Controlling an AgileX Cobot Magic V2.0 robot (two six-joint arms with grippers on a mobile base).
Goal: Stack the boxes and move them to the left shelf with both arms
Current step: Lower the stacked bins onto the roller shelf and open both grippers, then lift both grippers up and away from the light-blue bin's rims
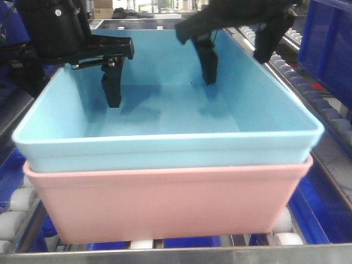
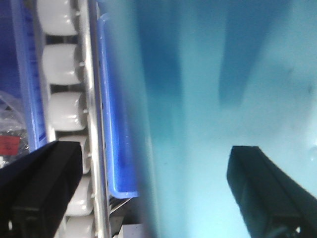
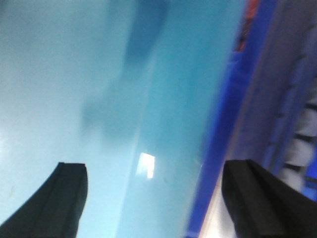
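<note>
Two tubs sit nested before us on the roller shelf (image 1: 16,212): pink tub (image 1: 165,203) below, blue tub (image 1: 165,146) inside it. Farther back, left gripper (image 1: 91,77) and right gripper (image 1: 237,52) each straddle a blue side wall, jaws spread wide; our wrist views show white rollers (image 2: 62,64) beside that wall.

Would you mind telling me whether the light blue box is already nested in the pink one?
Yes. The light blue box sits inside the pink box, its rim resting just above the pink rim.
</note>
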